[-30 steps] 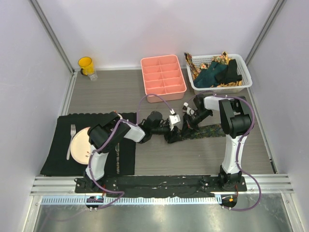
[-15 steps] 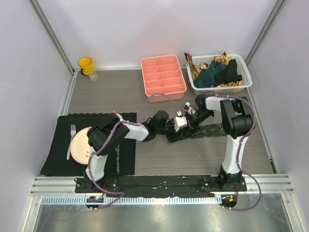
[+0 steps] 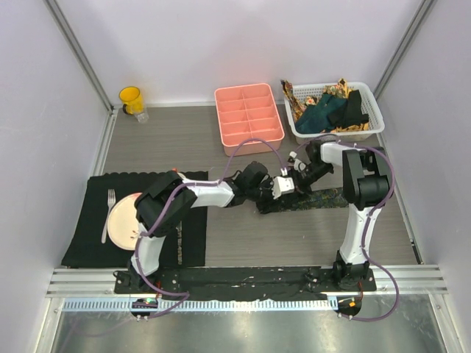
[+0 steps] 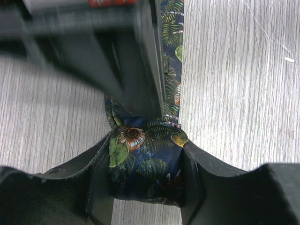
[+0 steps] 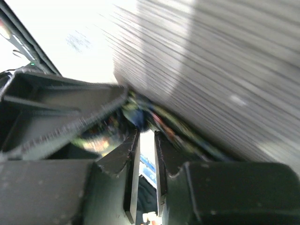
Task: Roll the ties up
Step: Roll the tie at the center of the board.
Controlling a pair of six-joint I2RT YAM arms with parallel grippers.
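Observation:
A dark tie with a leafy multicoloured pattern point(image 3: 318, 197) lies flat on the table, its left end rolled up. My left gripper point(image 3: 271, 197) is shut on that roll point(image 4: 145, 164), one finger on each side of it point(image 4: 146, 150). My right gripper point(image 3: 288, 184) comes in from the far side. Its fingers point(image 4: 140, 61) reach down to the roll. In the blurred right wrist view its jaws point(image 5: 146, 133) stand a narrow slit apart, with tie fabric just beyond the tips. More ties, teal, black and gold-brown point(image 3: 327, 110), are piled in a white basket point(image 3: 372, 123).
A pink compartment tray point(image 3: 249, 121) stands behind the grippers. A yellow cup point(image 3: 131, 98) is at the back left. A black placemat point(image 3: 85, 235) at the left holds a plate point(image 3: 121, 217) and a fork point(image 3: 107, 213). The basket is at the back right.
Both grippers have stayed roughly in place at the tie, and the rolled end has hardly moved. The flat part of the tie is about as long as before. The left gripper has turned a little.

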